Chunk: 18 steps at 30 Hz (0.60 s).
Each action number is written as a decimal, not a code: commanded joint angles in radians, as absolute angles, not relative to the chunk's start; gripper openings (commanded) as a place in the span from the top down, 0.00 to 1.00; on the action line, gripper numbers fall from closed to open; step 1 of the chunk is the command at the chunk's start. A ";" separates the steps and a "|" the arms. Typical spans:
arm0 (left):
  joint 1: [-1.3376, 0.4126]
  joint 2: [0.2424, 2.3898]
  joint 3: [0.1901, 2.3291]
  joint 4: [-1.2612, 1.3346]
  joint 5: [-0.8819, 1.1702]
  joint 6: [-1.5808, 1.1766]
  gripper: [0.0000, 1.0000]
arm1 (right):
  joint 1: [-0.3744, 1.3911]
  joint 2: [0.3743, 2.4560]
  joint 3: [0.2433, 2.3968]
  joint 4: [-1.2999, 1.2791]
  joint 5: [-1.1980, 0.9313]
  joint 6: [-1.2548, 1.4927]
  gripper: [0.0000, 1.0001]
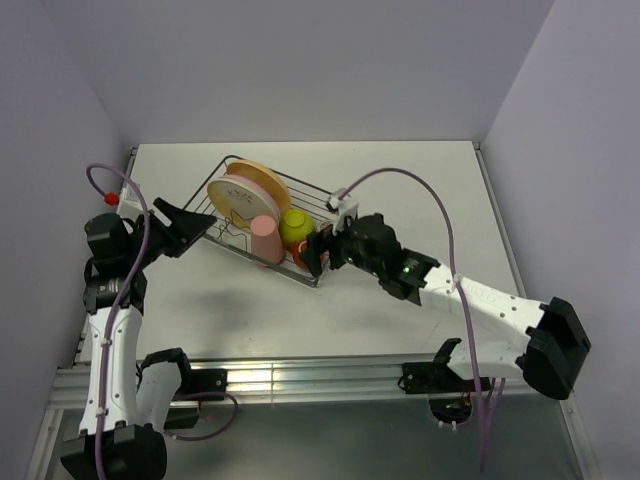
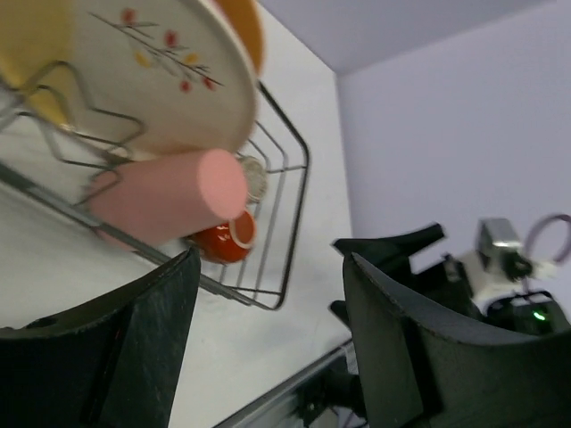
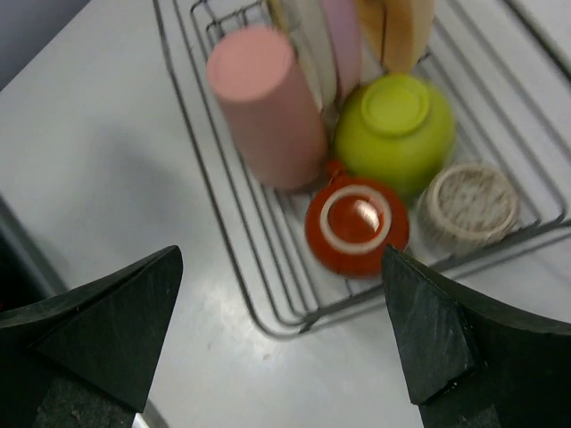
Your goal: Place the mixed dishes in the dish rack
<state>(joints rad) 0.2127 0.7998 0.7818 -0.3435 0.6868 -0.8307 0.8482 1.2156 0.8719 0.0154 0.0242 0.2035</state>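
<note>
The left gripper (image 2: 272, 267) is held beside the silver wire dish rack (image 1: 308, 195), jaws spread wide, empty. Three upright round plates (image 1: 238, 195), a salmon-pink tumbler (image 1: 265, 238), a lime-green bowl (image 1: 294, 227), a small red mug (image 3: 357, 223) and a grey-beige cup (image 3: 468, 203) are seated inside. The right gripper (image 3: 281, 259) is likewise spread wide, empty.

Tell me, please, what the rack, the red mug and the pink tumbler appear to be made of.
Rack: thin silvery wire, shiny, likely metal. Red mug: glossy with a light glint on its upturned base, probably glazed ceramic, possibly plastic. Pink tumbler: even matte colour, no glint; plastic or matte ceramic.
</note>
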 commanded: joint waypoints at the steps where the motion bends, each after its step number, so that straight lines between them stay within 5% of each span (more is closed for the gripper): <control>1: 0.172 0.743 0.703 -0.037 0.873 -0.951 0.29 | 0.847 1.067 0.716 0.250 -0.096 0.293 0.00; 18: -0.087 0.462 0.105 1.314 0.878 -1.673 0.27 | 0.845 0.666 0.043 0.992 -0.356 0.643 0.00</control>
<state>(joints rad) -0.0761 0.4976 0.1917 0.9138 0.8932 -1.4658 0.8478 0.7456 0.0692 0.7849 -0.3206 0.5575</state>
